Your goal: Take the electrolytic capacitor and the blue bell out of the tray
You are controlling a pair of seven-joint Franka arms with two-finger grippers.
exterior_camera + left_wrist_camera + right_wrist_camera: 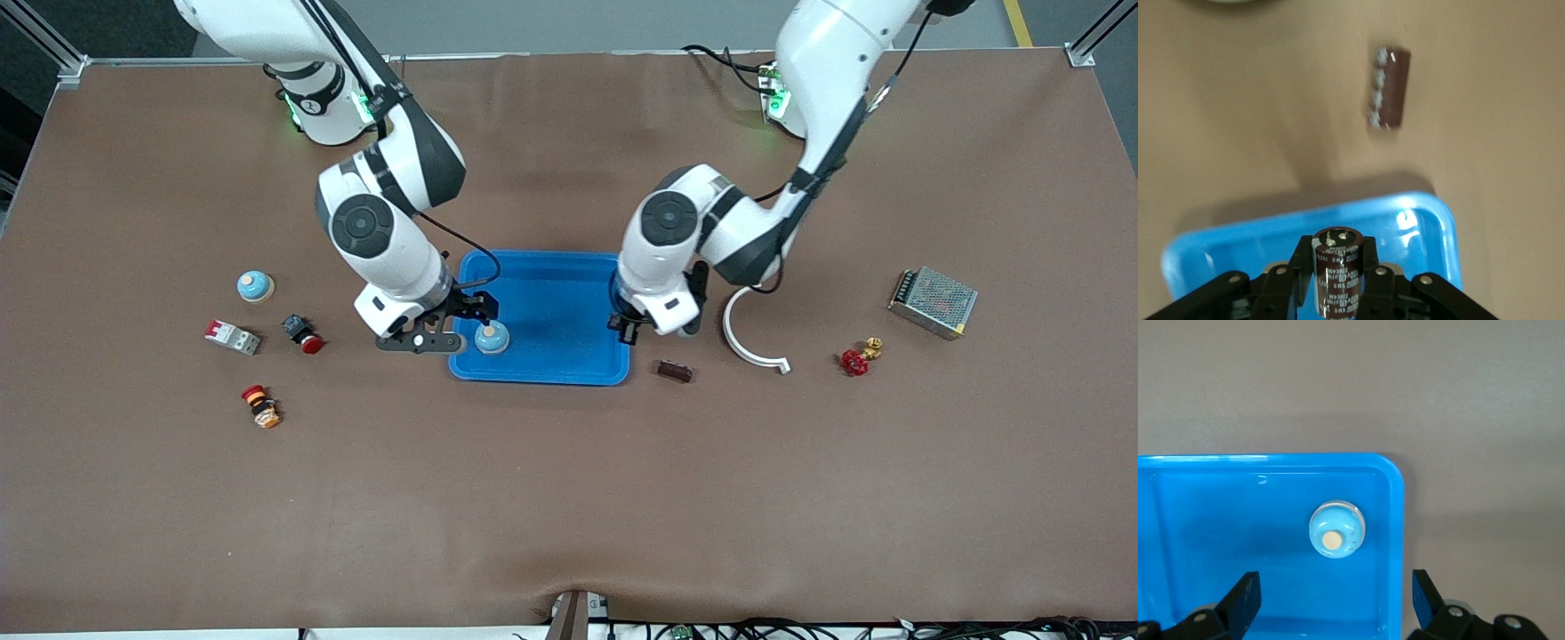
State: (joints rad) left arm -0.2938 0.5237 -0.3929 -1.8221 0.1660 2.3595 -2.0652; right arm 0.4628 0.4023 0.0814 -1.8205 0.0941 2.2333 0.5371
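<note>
The left gripper (1337,293) is clamping the electrolytic capacitor (1337,277) upright between its fingers, over the tray (551,307) at the left arm's end, probably so it can carry it out to the table. The right gripper (444,324) is hanging with fingers wide over the blue bell (491,338), which is sitting in the tray corner nearest the right arm, ready for a grasp. Another capacitor (674,371) is lying just beside the tray.
</note>
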